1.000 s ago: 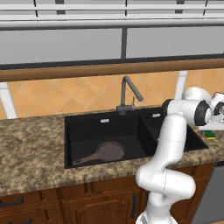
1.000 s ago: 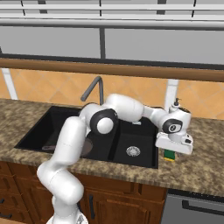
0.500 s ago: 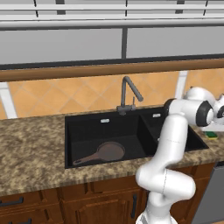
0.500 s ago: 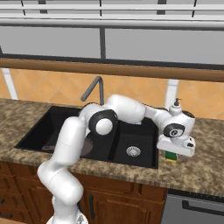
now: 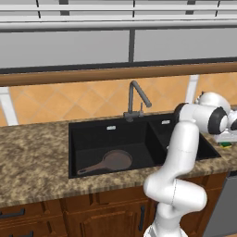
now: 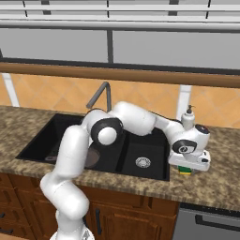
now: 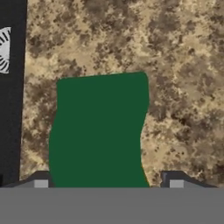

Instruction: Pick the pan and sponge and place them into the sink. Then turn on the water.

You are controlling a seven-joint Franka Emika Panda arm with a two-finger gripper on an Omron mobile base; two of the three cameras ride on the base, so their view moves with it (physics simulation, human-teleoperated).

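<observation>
The small dark brown frying pan (image 5: pixel 115 160) lies in the black double-basin sink's (image 5: pixel 92 139) left basin; the green-topped yellow sponge (image 7: pixel 98 131) rests on the speckled granite tabletop (image 7: pixel 183 87) right of the sink.

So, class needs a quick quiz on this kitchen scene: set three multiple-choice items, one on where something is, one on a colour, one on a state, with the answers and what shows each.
1. Where does the pan lie?
A. In the left basin of the sink
B. On the counter
C. In the right basin

2. What colour is the face of the sponge that the hand view looks onto?
A. Yellow
B. Green
C. Blue

3. What is the faucet doing?
A. Running a stream
B. Dripping into the pan
C. No water shows

Answers:
1 A, the left base view shows the dark pan on the left basin's floor.
2 B, the hand view shows a dark green top on the granite, between the gripper tips.
3 C, no blue stream falls from the spout in the left base view.
</observation>
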